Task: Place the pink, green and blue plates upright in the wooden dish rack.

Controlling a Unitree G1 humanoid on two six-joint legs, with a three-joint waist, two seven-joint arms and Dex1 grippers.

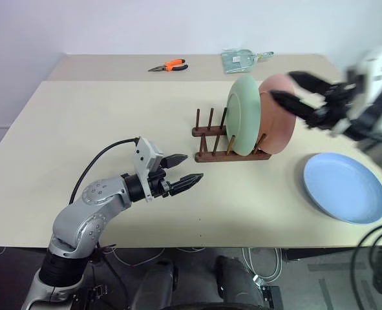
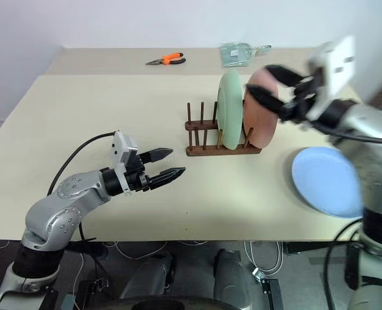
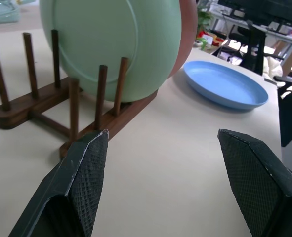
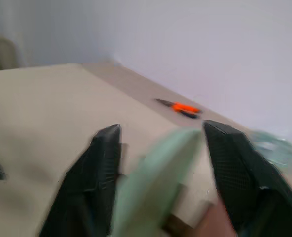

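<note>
Plates: mint green (image 1: 244, 115) and salmon pink (image 1: 278, 123) upright in dark wooden rack (image 1: 226, 145); blue plate (image 1: 344, 187) flat at four o'clock. Both the left gripper (image 1: 180, 172) and right gripper (image 1: 291, 89) gape, empty.

Both arms wear rounded silver-grey shells with small dark screws, a black cable loops behind the left arm, and white camera blocks sit above black, ridged, pointed fingers (image 3: 81, 182).

You see a mint green plate (image 1: 244, 115), a salmon pink plate (image 1: 278, 123), a light blue plate (image 1: 344, 187), a dark brown rack (image 1: 207, 132) and orange-handled pliers (image 1: 169, 65).
</note>
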